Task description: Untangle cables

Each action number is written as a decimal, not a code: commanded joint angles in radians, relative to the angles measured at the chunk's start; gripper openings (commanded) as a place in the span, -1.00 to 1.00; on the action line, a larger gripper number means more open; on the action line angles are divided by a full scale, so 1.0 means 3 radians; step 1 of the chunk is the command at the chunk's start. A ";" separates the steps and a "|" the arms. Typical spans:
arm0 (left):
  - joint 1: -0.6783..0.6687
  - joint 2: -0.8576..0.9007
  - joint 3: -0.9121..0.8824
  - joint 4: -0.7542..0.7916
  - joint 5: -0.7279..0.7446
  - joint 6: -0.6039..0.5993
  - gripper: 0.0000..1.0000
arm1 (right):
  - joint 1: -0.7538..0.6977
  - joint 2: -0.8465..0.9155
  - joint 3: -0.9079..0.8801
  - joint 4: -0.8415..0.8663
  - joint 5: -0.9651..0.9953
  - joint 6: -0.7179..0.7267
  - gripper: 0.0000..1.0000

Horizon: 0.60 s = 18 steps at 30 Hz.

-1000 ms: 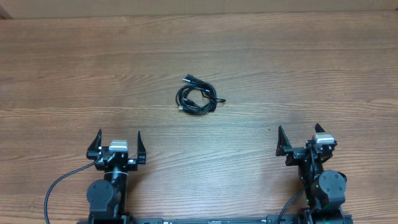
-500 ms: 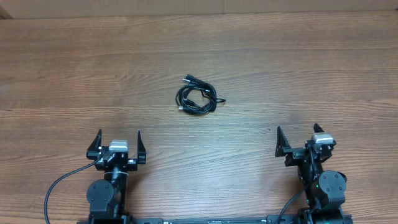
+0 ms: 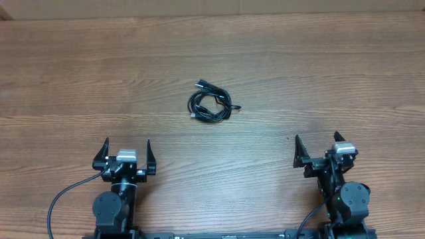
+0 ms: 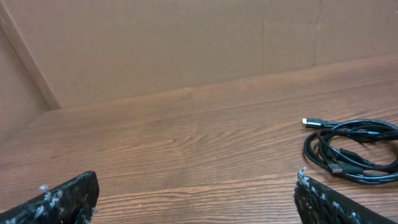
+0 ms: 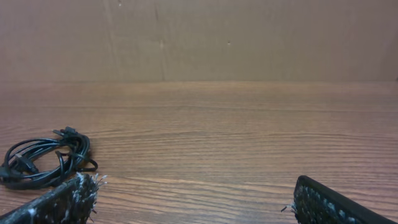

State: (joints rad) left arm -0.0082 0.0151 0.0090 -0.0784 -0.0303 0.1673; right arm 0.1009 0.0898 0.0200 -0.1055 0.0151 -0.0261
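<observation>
The cables (image 3: 210, 103) lie as one small coiled black bundle near the middle of the wooden table, with plug ends sticking out at the top and left. In the left wrist view the cables (image 4: 351, 148) sit at the right, a silver-tipped plug pointing left. In the right wrist view the cables (image 5: 43, 159) rest at the far left. My left gripper (image 3: 126, 145) stands open near the front edge, well short of the bundle and to its left. My right gripper (image 3: 317, 140) is open too, front right, with nothing between its fingers.
A brown cardboard wall (image 4: 186, 37) runs along the table's far edge. Thick black arm cables (image 3: 63, 199) trail from the arm bases at the front. Bare wood table (image 3: 332, 73) surrounds the bundle.
The right gripper has shifted very slightly left. The cables and the left arm stay as they were.
</observation>
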 commanded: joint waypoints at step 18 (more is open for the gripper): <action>0.0025 0.0439 0.0186 -0.0237 0.0328 -0.0384 1.00 | 0.0022 0.0005 0.0139 -0.0214 -0.0145 0.0266 1.00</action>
State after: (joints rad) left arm -0.0082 0.0902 0.0132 -0.0917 -0.0006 0.0799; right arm 0.1005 0.0902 0.0223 -0.1284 -0.0200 0.0044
